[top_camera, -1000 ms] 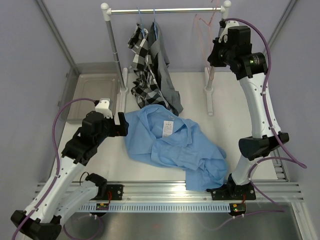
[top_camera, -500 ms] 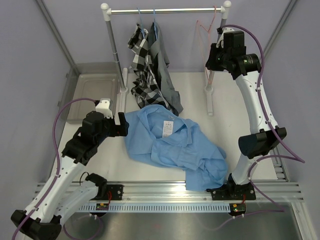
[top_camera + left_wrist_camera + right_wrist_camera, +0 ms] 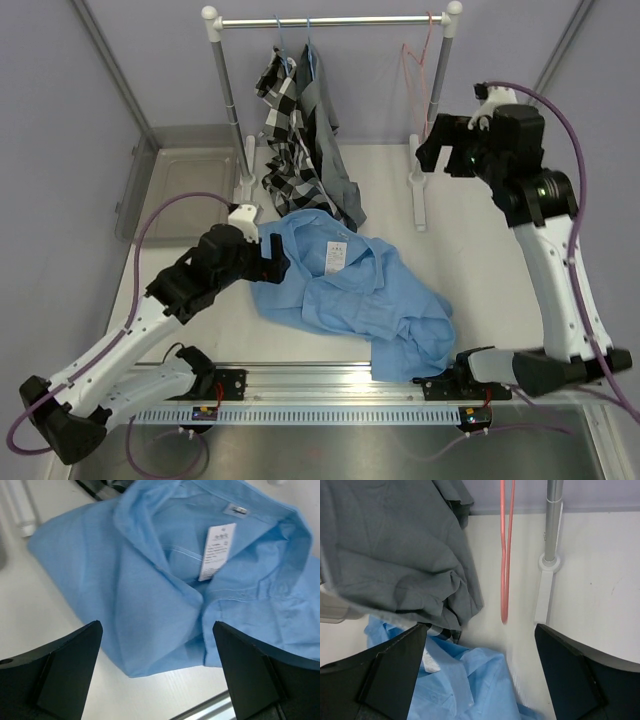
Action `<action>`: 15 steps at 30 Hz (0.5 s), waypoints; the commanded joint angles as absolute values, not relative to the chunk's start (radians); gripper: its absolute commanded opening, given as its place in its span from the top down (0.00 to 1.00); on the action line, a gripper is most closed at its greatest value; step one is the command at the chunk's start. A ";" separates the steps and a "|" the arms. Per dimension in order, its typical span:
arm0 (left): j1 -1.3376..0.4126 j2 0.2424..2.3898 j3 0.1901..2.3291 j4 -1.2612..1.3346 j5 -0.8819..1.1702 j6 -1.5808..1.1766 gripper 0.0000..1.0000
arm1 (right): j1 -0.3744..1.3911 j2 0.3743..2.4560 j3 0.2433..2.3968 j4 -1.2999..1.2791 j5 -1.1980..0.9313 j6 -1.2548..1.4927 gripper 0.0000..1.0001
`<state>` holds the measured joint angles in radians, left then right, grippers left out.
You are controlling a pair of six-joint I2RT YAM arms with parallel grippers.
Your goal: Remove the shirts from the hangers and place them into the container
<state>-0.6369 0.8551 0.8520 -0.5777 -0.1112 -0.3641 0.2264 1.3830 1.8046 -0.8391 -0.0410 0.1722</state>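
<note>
The light blue shirt (image 3: 150, 570) lies crumpled just ahead of the left pincer (image 3: 156, 624).

Light blue shirt (image 3: 165, 595) lies crumpled (white label (image 3: 216, 550) showing) beyond the spread left claw (image 3: 157, 672).

white tag (image 3: 216, 550) on light blue shirt (image 3: 145, 610), print too small to read

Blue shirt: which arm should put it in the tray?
Left. The left gripper hovers open over the blue shirt, and the tray is on its side. The right gripper is far off by the red hanger.
</note>
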 commanded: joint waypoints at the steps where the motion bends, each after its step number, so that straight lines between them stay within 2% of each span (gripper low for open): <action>1: -0.741 0.931 0.917 -0.532 -0.208 -0.466 0.01 | 0.221 1.167 1.653 -0.721 -0.045 0.215 0.01; 8: -0.929 1.213 0.986 -0.531 -0.409 -0.627 0.01 | 0.222 0.867 1.375 -0.644 -0.067 0.253 0.01; 15: -0.956 1.460 1.000 -0.463 -0.489 -0.699 0.01 | 0.222 0.747 1.244 -0.641 -0.175 0.264 0.01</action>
